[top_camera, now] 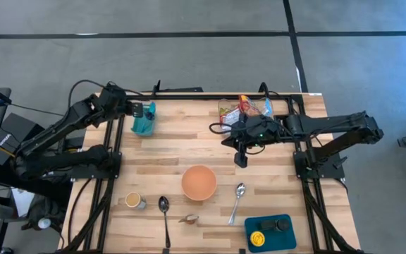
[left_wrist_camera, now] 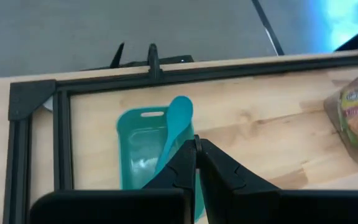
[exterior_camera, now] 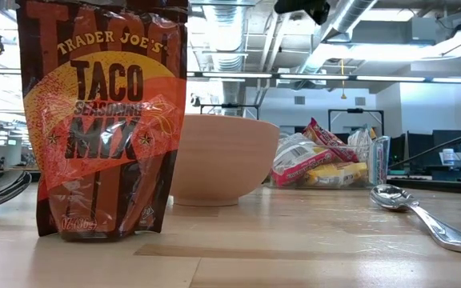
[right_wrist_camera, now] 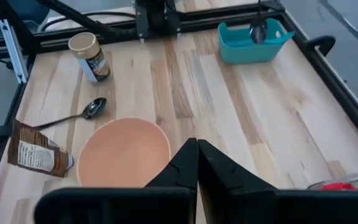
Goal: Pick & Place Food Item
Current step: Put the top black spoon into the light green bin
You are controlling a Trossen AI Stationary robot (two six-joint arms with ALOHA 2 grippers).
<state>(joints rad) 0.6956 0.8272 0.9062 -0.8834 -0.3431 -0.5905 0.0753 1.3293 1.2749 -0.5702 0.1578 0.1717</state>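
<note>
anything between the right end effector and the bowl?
Nothing: in the high view, only bare wood separates the shut right end effector from the peach bowl. The right wrist view shows the same clear stretch.

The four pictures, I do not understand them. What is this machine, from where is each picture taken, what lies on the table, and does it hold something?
The machine is two dark robot arms at a wooden table. One picture looks straight down from above, one looks level across the table top, and two come from a camera on each wrist.

From above, the left gripper hangs over a teal bin. The right gripper is over the middle, near the orange bowl. Both are shut and hold nothing.

Also on the table: two spoons, a small jar, a taco seasoning packet, a clear container of snack packets and a blue tray with small items.
</note>
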